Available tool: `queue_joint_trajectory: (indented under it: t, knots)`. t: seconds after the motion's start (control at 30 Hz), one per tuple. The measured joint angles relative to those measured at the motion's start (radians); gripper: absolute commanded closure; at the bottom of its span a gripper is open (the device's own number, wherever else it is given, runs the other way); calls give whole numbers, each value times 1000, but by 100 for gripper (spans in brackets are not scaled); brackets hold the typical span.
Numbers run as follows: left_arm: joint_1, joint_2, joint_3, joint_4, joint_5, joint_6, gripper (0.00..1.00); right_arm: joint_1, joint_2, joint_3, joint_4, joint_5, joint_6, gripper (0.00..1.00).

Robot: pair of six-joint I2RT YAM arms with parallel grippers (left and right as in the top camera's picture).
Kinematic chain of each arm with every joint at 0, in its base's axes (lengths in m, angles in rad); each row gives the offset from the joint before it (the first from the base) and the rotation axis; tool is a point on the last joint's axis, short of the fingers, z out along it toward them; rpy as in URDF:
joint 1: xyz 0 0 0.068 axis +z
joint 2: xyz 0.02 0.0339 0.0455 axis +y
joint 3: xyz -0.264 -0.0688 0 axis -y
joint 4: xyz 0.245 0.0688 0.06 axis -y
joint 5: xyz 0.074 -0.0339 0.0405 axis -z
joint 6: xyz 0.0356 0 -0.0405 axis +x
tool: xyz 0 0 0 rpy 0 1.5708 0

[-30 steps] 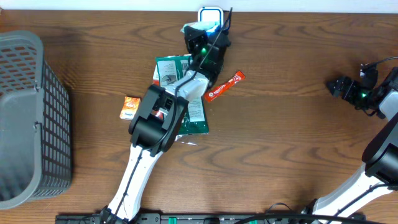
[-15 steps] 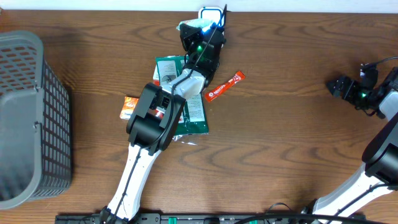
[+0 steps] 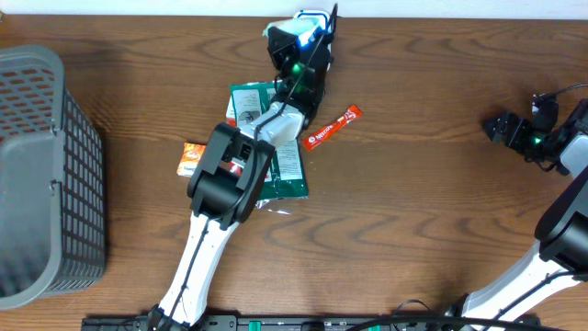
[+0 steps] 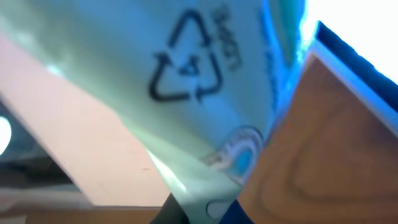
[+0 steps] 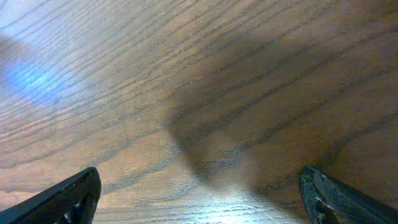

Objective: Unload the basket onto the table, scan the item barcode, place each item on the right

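My left gripper [image 3: 290, 48] is shut on a pale green-white packet [image 3: 281, 39], held at the table's far edge right beside the white and blue scanner [image 3: 312, 20]. In the left wrist view the packet [image 4: 186, 81] fills the frame, showing a recycling triangle, and is pinched between the dark fingertips [image 4: 177, 214] at the bottom. A bright white scanner edge [image 4: 364, 31] shows at top right. No barcode is visible. My right gripper [image 3: 501, 129] is far to the right, open over bare wood [image 5: 202, 199].
Green packets [image 3: 266, 138] lie under the left arm, with a red sachet [image 3: 333, 127] to their right and an orange packet [image 3: 191, 158] to their left. A grey mesh basket [image 3: 41, 175] stands at the left edge.
The left gripper has carried the packet a little further up the table, closer to the scanner. The right arm has not moved.
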Motion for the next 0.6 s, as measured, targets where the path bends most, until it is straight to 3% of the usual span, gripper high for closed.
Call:
queue_joint_trajectory:
  t: [0.23, 0.5, 0.6]
  knots:
    - [-89, 0, 1, 54, -43, -7, 93, 1, 0, 0, 1, 1, -6, 1]
    - [-280, 0, 4, 46, -68, -175, 93, 13, 0, 0, 2, 6, -7, 1]
    - [-326, 0, 23, -37, -83, -274, 93, 14, 0, 0, 2, 6, -8, 1]
